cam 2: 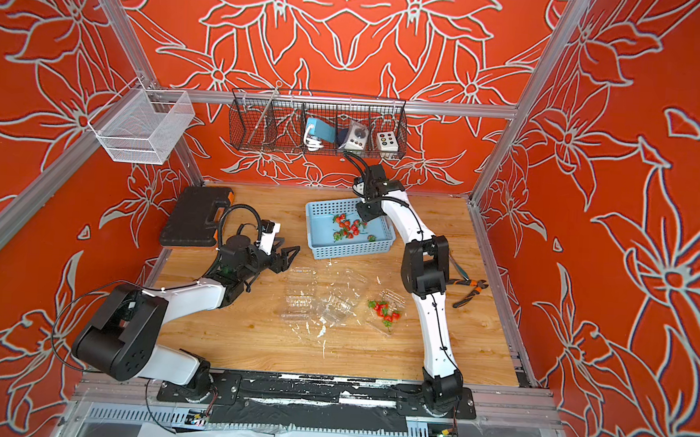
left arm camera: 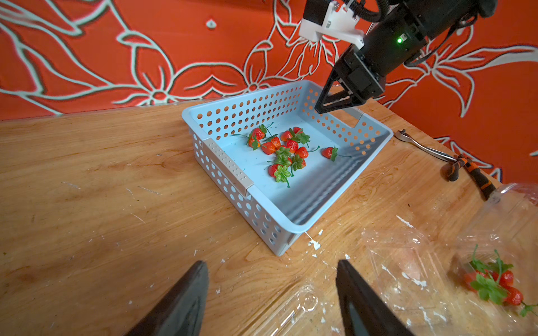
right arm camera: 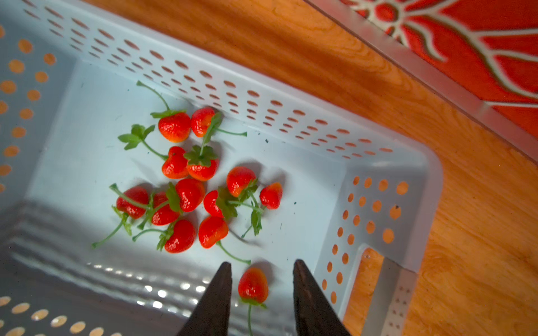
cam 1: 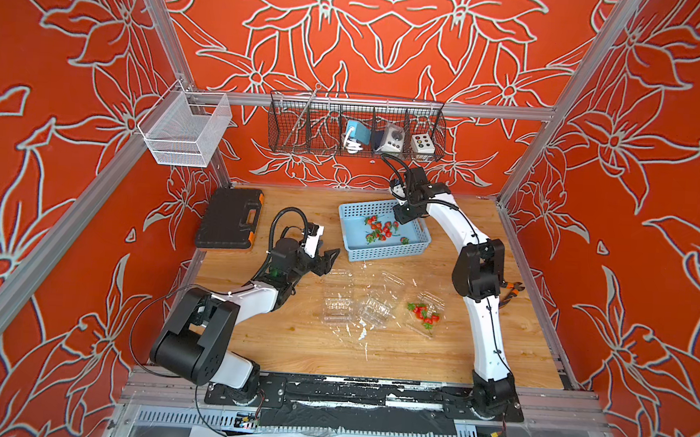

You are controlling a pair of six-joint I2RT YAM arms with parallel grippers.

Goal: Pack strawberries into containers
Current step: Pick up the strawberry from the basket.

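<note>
Since the right claw (right arm camera: 262,261) stands spread astride one strawberry (right arm camera: 252,286) on the floor of the blue basket (right arm camera: 87,116), not yet touching it, best centre on the body, clear of the stem, and close softly. Left claw (left arm camera: 271,261) spread, empty, above the bench (left arm camera: 87,189). Near row, three clear containers (cam 1: 376,310): that by the right arm (cam 1: 435,300) holds several berries (cam 1: 425,314), two look empty. Beyond, the basket holds roughly a dozen.

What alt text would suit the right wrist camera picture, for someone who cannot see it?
The right gripper, jaws apart, hangs over one strawberry lying between its fingers in a light-blue perforated basket; about a dozen more strawberries cluster beyond.
</note>
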